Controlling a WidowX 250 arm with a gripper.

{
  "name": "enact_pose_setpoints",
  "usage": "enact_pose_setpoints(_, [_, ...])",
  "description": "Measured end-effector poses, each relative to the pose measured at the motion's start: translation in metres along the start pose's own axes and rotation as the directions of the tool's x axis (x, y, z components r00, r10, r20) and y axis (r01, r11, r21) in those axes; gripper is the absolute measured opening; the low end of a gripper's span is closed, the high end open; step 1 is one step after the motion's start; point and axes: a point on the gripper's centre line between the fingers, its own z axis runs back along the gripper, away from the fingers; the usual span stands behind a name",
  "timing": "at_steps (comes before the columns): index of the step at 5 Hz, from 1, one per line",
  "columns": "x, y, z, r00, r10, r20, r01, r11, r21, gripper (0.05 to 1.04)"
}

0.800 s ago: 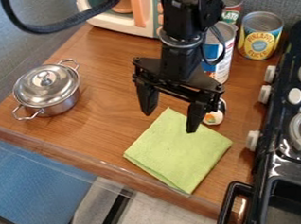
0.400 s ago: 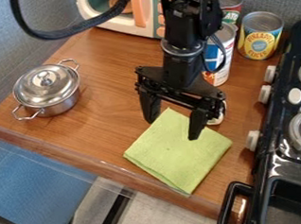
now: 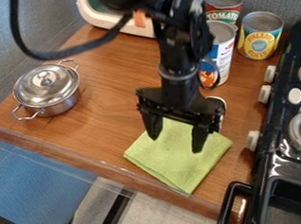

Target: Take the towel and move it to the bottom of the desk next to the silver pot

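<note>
My gripper (image 3: 177, 143) is spread wide over the green towel (image 3: 179, 162) at lower centre, likely to pinch its cloth; the silver pot (image 3: 49, 90) at left marks where it should go.

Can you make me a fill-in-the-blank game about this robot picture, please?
The colour of the towel is ____.
The silver pot has a ____ on top.
The pincer, fingers apart, hangs over the ____.
The knobs on the stove are coloured ____.

Missing words: green; lid; towel; white.
</note>
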Motion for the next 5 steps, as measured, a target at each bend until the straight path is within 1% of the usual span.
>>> enact_pose_setpoints(1, [0.003,0.002,-0.021,0.999,0.031,0.032,-0.031,0.999,-0.007,1.001])
enact_pose_setpoints(2, [0.009,0.002,-0.025,0.997,0.041,0.068,-0.040,0.999,-0.012,1.000])
enact_pose_setpoints(3, [0.015,0.009,-0.027,0.997,0.015,0.077,-0.017,0.999,0.027,1.001])
enact_pose_setpoints(4, [0.019,0.028,-0.027,0.996,-0.010,0.088,0.002,0.996,0.091,0.999])
enact_pose_setpoints(5, [0.013,0.071,-0.024,0.996,0.055,0.064,-0.062,0.993,0.102,0.999])
